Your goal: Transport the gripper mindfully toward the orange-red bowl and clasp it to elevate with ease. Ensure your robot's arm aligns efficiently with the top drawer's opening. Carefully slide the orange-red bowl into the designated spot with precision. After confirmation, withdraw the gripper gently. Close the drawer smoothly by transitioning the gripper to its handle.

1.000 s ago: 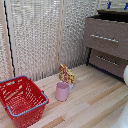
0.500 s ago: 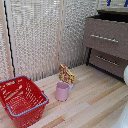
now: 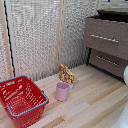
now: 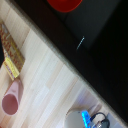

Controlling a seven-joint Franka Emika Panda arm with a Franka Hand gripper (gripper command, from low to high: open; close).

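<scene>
Item: small shallow glossy orange-red bowl (image 4: 64, 4), resting on a dark surface, seen only in the wrist view. We judged it light, rigid, slippery; take hold at the rim. Blue-tipped white gripper (image 4: 86, 119): open.

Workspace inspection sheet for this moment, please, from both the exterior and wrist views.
Surface: light wooden floor.
Job's things: orange-red bowl lies on a dark part of the brown dresser; cannot tell whether it is inside the top drawer.
Clutter: red basket, pink cup, yellow box behind the cup.
Grippers: gripper is blurred; the fingers stand open.
Cables: nothing seen clearly.
Surroundings: pale slatted blinds behind.
</scene>
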